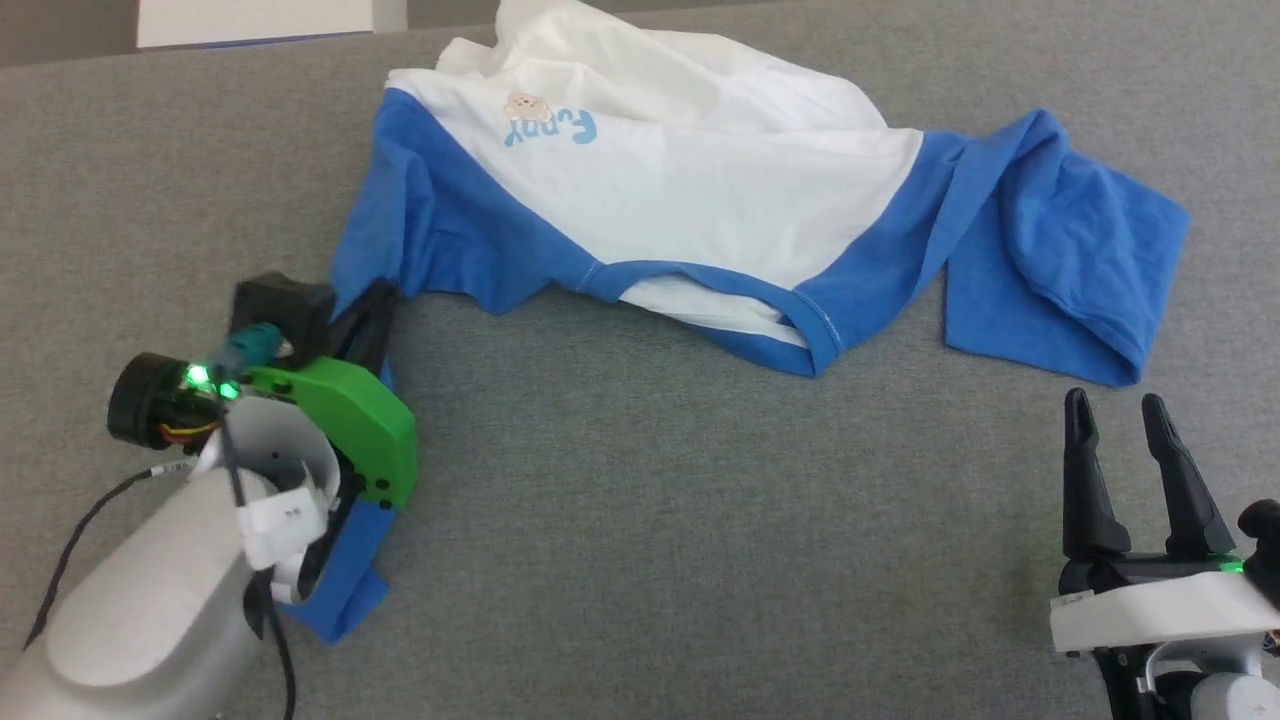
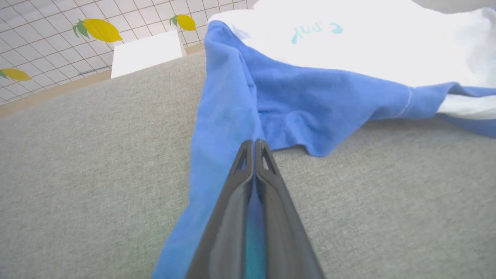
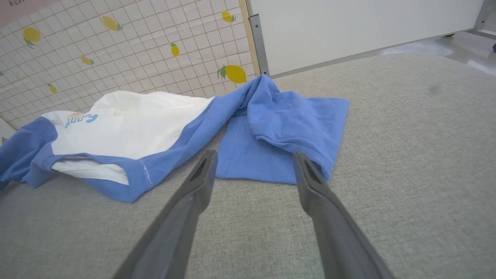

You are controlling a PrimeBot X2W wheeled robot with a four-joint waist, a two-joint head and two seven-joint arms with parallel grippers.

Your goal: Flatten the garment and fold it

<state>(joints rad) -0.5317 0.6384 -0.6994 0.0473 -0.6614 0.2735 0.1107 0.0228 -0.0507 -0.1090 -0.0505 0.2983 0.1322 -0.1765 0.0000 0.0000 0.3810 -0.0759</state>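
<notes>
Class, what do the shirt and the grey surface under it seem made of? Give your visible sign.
Garment: probably soft cotton-type jersey, matte; it drapes, creases and has stitched hems. Grey surface: apparently a textile covering, matte, with fine flecked weave.

On my feed the left gripper point(image 1: 372, 300) has two long dark fingers point(image 2: 232, 217), matt charcoal, tapering to slim tips with a small triangular cut-out near each end. Just behind it I see a square black camera box point(image 1: 282, 305) and a teal plug point(image 1: 255, 345). Behind those sits a bright green curved plate point(image 1: 350, 420) with dark screws point(image 1: 381, 487), and beside it a black round cap point(image 1: 140, 400) with a green light point(image 1: 197, 377). A thin black cable point(image 1: 70, 545) runs along the pale grey rounded forearm point(image 1: 130, 620), past a white clip point(image 1: 285, 520). The right gripper point(image 1: 1112, 400) has the same black fingers, rising from a white block point(image 1: 1160, 610) with a small green lamp point(image 1: 1228, 567) at their base.
</notes>
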